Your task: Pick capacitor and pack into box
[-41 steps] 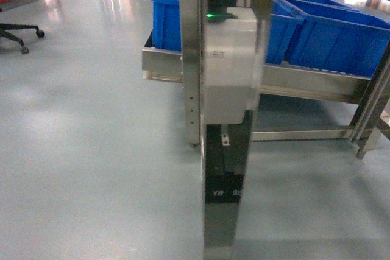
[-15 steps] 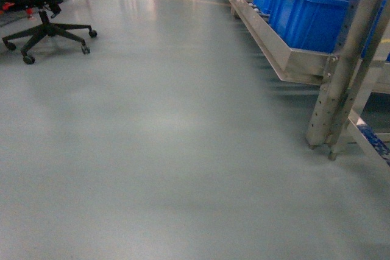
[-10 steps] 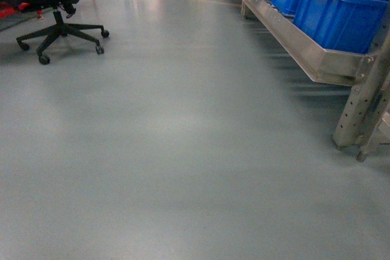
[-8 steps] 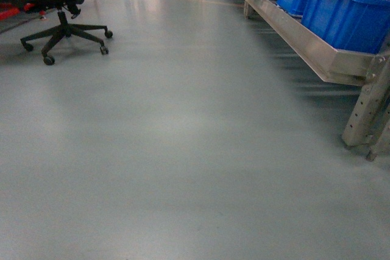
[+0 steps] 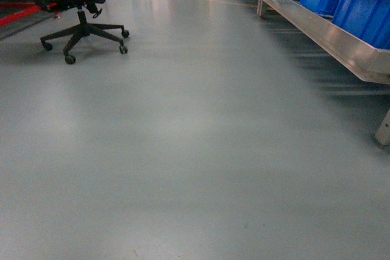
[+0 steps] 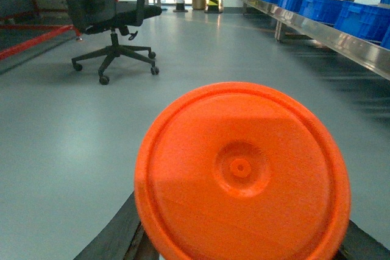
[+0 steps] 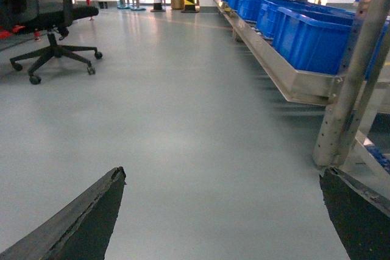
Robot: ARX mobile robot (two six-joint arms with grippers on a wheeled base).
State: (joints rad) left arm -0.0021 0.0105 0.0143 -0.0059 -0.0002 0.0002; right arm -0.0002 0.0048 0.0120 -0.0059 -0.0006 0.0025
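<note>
The capacitor [image 6: 242,168] fills the left wrist view with its round orange end face, a small hub at its centre. My left gripper [image 6: 244,245] is shut on it, and its dark fingers [image 6: 116,238] show at the lower edge on both sides. In the right wrist view my right gripper [image 7: 222,175] stands open over bare grey floor, with nothing between its dark fingertips [image 7: 113,190]. The box is out of view. Neither gripper shows in the head view.
A black office chair [image 5: 82,4] on castors stands at the far left. A steel rack [image 5: 341,41] carrying blue bins [image 5: 365,7] runs along the right side, and its upright post [image 7: 350,77] is close to my right gripper. Grey floor [image 5: 183,150] spreads ahead.
The head view has swung from a steel post close in front to the open floor. Since then the chair has drifted right in the frame and the rack has slid off to the right.
</note>
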